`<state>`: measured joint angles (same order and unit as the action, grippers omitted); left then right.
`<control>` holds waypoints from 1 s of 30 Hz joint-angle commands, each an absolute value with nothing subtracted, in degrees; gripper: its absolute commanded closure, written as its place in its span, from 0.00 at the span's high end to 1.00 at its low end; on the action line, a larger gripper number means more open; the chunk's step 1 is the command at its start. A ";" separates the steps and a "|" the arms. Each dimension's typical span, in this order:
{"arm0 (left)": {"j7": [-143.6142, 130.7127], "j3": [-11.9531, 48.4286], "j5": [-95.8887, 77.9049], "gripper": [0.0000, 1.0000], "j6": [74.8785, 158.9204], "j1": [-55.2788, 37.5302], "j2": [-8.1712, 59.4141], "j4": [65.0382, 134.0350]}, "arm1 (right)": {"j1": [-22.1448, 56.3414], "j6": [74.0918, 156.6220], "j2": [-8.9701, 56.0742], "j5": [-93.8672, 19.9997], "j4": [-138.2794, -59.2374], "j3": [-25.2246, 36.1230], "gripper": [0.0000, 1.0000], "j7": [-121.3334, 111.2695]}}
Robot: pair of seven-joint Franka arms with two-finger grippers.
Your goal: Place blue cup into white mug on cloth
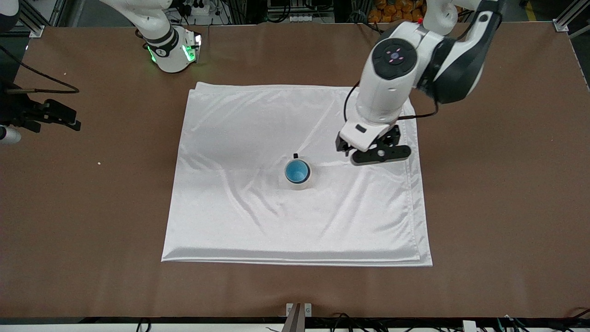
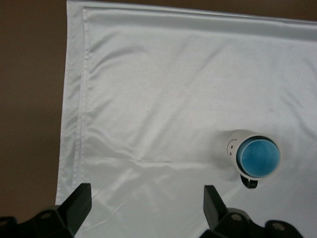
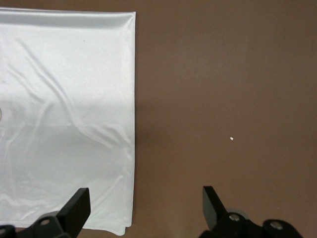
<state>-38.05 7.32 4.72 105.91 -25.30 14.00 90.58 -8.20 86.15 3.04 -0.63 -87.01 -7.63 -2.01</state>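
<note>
The blue cup [image 1: 297,171] sits upright inside the white mug [image 1: 299,186], which stands near the middle of the cloth [image 1: 276,221]. The mug's black handle points toward the robots. My left gripper [image 1: 375,154] is open and empty over the cloth, apart from the mug, toward the left arm's end. The left wrist view shows the cup [image 2: 259,157] in the mug [image 2: 234,146] on the cloth [image 2: 148,99], with my left gripper [image 2: 147,208] wide open. My right gripper [image 1: 64,117] waits open and empty over bare table, off the cloth's edge [image 3: 64,99], and also shows in the right wrist view [image 3: 143,210].
The brown table [image 1: 507,207] surrounds the cloth on all sides. A small white speck [image 1: 98,163] lies on the table near the right gripper; it also shows in the right wrist view [image 3: 232,139]. A camera mount [image 1: 297,316] sits at the table's near edge.
</note>
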 commanded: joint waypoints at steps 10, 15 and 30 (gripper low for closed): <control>-21.10 7.47 -0.44 1.00 100.11 -14.60 -1.14 99.14 | -6.86 83.06 1.06 -0.18 -88.50 -8.26 1.00 -3.25; -19.43 7.12 -0.35 1.00 98.35 -12.22 -1.50 96.08 | -6.94 83.23 1.05 -0.18 -88.51 -7.82 1.00 -4.74; -16.01 5.54 -1.31 1.00 91.14 -10.37 -0.18 88.24 | -6.86 86.57 1.41 0.70 -88.07 -7.91 1.00 -4.75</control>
<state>-19.78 6.52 0.83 93.86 -10.82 -1.21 90.64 -6.69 86.43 2.60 -0.39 -87.19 -7.81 -4.06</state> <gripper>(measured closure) 0.000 0.000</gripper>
